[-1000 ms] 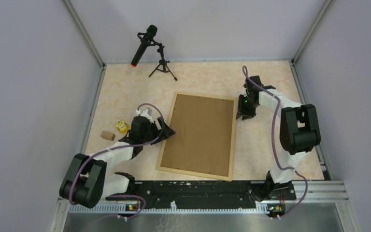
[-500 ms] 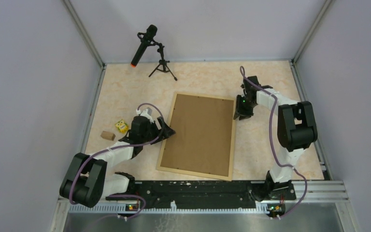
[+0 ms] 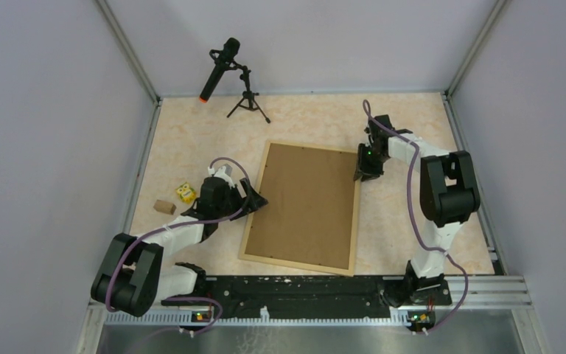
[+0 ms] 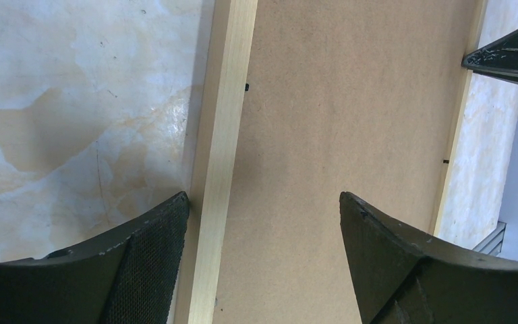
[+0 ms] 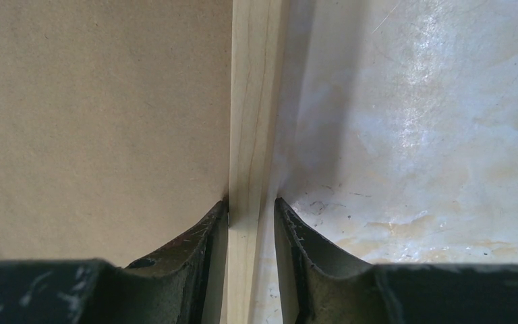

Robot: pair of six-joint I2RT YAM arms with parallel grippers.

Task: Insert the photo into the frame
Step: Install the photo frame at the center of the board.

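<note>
The frame (image 3: pixel 253 206) lies face down on the table, its light wood rails around a brown backing board (image 3: pixel 306 206). The photo is hidden. My left gripper (image 3: pixel 257 198) stands open at the frame's left side. In the left wrist view the left gripper (image 4: pixel 264 199) straddles the left rail (image 4: pixel 226 121), one finger on the table and one over the board (image 4: pixel 351 101). My right gripper (image 3: pixel 359 175) is at the upper right rail. In the right wrist view the right gripper (image 5: pixel 251 201) has both fingertips against the sides of that rail (image 5: pixel 256 101).
A black microphone (image 3: pixel 219 68) on a small tripod (image 3: pixel 247 102) stands at the back left. A yellow block (image 3: pixel 186 193) and a brown block (image 3: pixel 165 207) lie left of the left arm. Enclosure walls ring the table; a black mounting rail (image 3: pixel 302 286) runs along the front.
The right gripper has slid a little to the left onto the frame's right rail and its jaws have narrowed around it. The left arm and the frame have not moved.
</note>
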